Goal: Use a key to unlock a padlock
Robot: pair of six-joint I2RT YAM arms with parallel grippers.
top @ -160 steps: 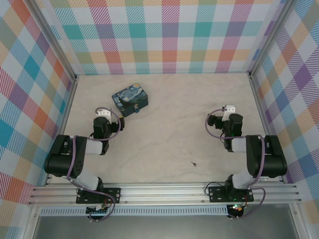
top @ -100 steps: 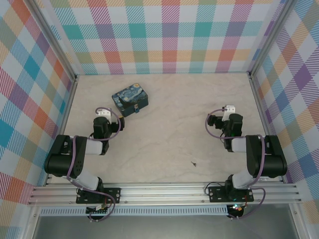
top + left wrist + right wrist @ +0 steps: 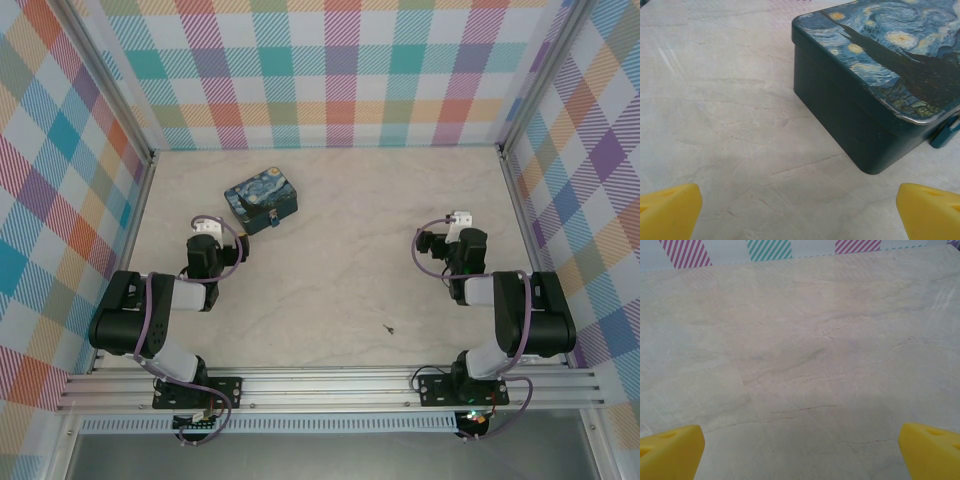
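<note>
Pale marble-patterned table with two things lying on it

A rectangular tin painted with a blue starry night sits far left of centre, turned at an angle to the table's edges. A small blue padlock hangs in the clasp on the tin's near side. A tiny dark key lies well apart, on bare surface toward the near right.
</note>
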